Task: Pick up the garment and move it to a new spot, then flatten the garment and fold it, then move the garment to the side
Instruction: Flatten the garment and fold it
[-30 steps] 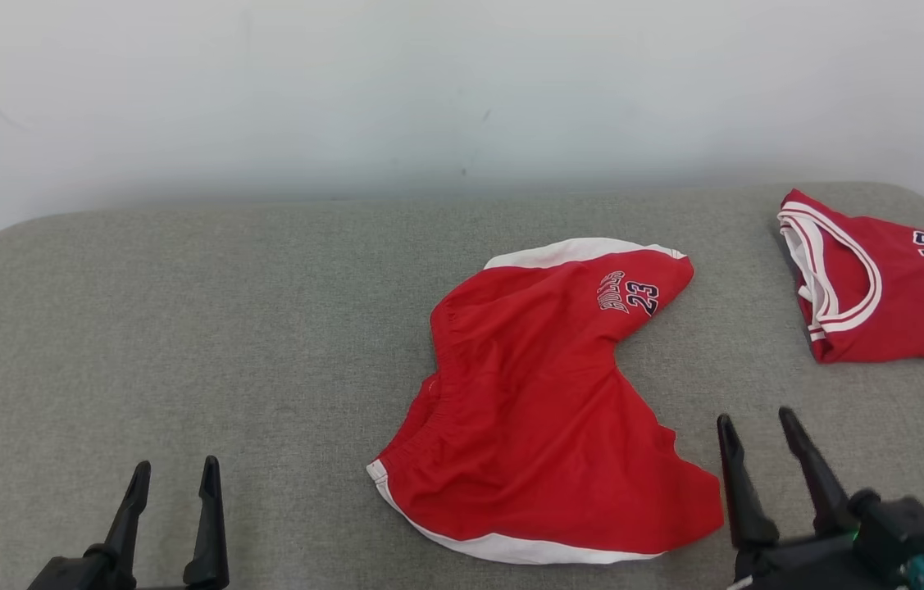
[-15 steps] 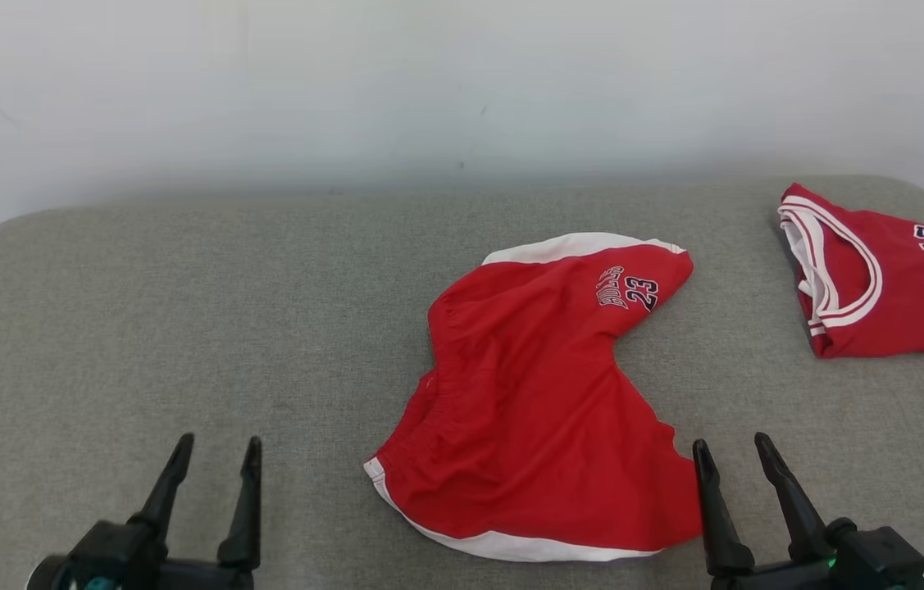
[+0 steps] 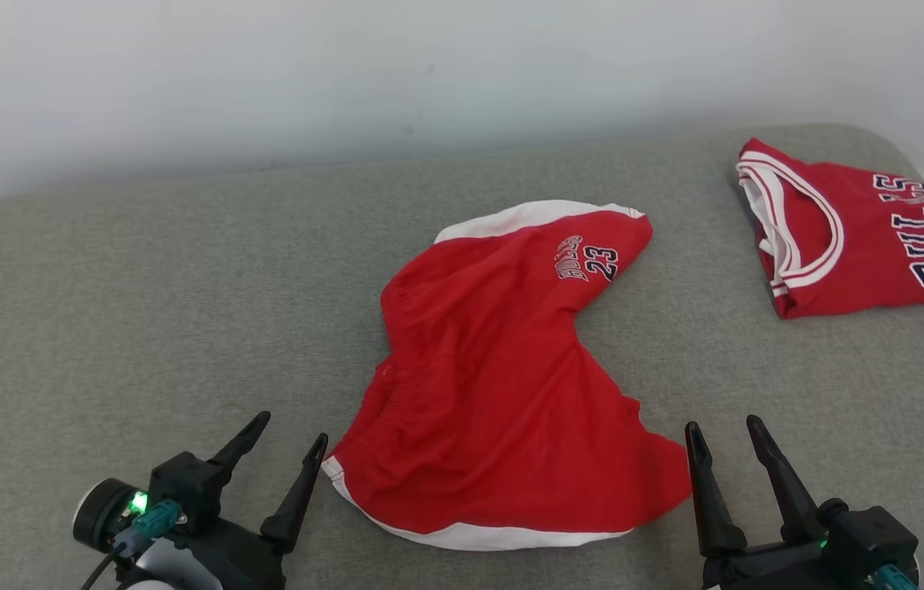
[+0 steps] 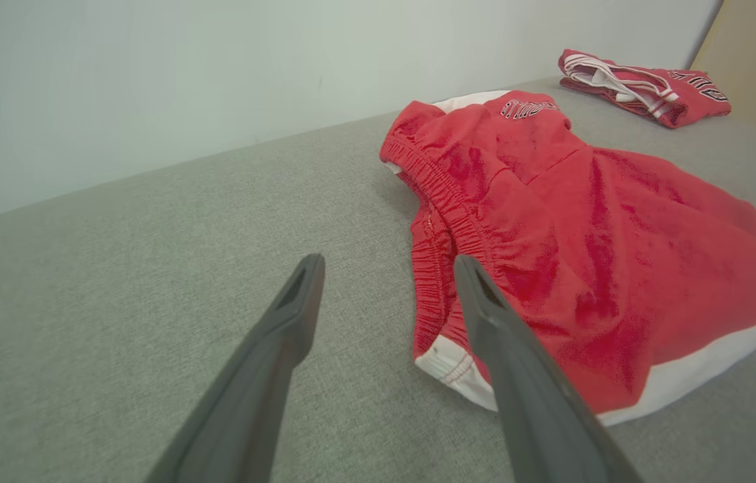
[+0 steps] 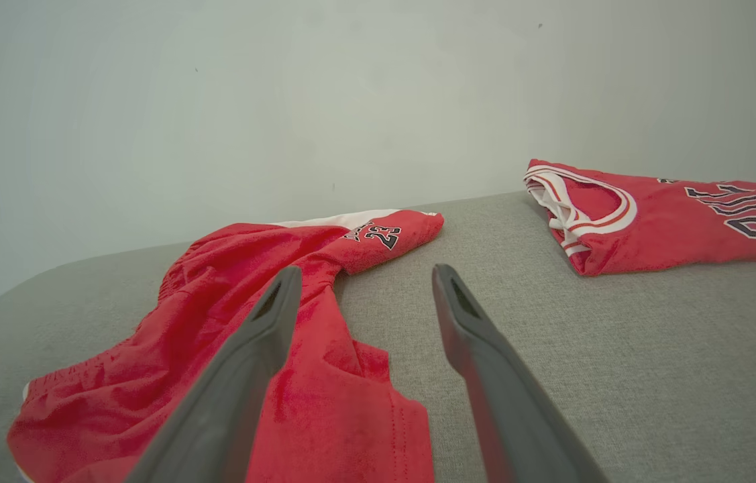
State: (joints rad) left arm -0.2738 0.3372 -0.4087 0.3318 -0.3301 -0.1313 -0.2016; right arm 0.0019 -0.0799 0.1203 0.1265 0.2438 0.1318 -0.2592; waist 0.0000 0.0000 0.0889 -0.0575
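The garment, red shorts [image 3: 494, 385] with white hems and a "23" print, lies crumpled in the middle of the grey cushioned surface [image 3: 142, 287]. My left gripper [image 3: 293, 428] stands open just left of the near waistband corner, apart from the cloth. In the left wrist view the shorts [image 4: 606, 221] lie right of the open left gripper [image 4: 388, 261]. My right gripper [image 3: 720, 424] stands open beside the shorts' near right hem. In the right wrist view its left finger overlaps the shorts [image 5: 217, 315] and the open right gripper [image 5: 365, 270] holds nothing.
A folded red jersey [image 3: 863, 238] with dark lettering lies at the far right of the surface, seen also as the jersey [image 5: 659, 215] and the jersey [image 4: 646, 87]. A pale wall rises behind. Bare grey surface stretches to the left.
The head camera has shifted, so the scene sits higher and further left in it. My left gripper has moved right, close to the shorts' waistband corner, and turned. The right gripper edged slightly left.
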